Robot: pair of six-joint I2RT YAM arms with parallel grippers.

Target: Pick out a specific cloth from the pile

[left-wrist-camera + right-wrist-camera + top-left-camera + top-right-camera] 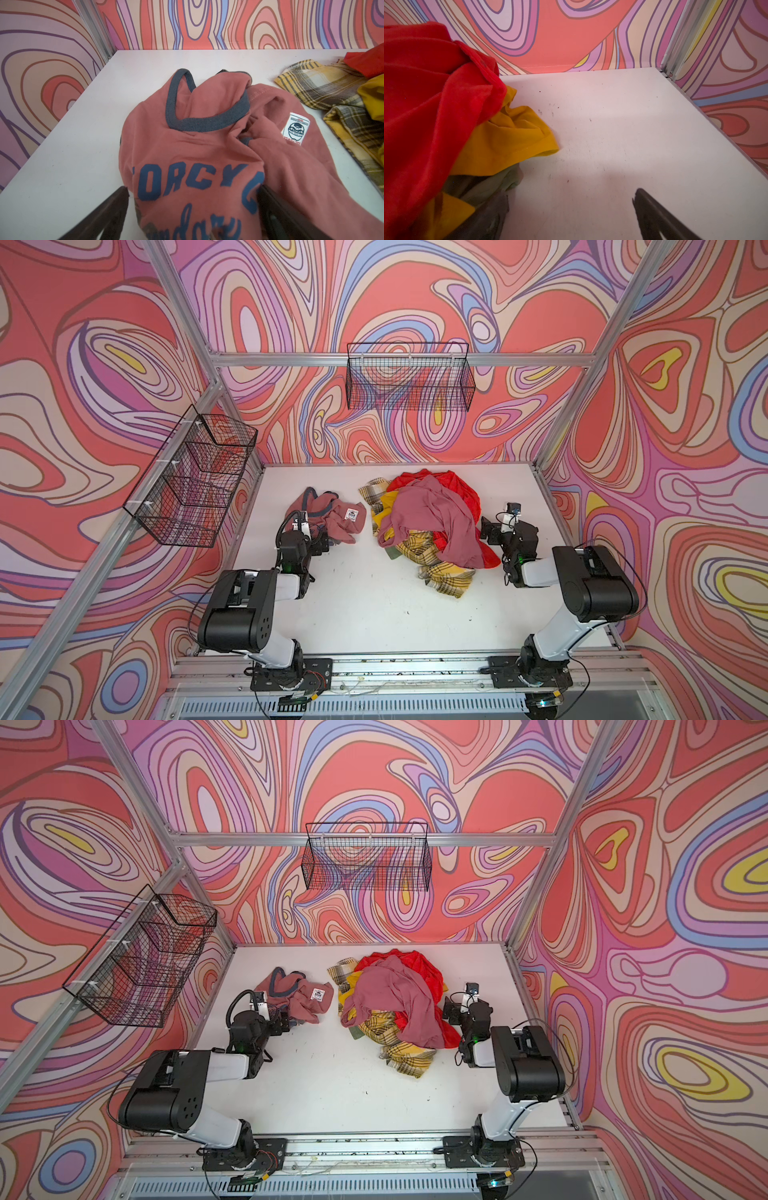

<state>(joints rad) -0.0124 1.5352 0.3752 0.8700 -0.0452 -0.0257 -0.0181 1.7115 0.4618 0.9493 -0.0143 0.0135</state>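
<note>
the cloth [332, 516] lies alone on the bench [374, 605], just beside the pile [432, 514] but apart from it; left tool [192, 188] released, straddling its near edge; right tool [571, 194] released beside the pile; separation looks done.

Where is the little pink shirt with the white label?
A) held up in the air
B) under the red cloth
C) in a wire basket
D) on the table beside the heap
D: the cloth lies on the table beside the pile.
</note>
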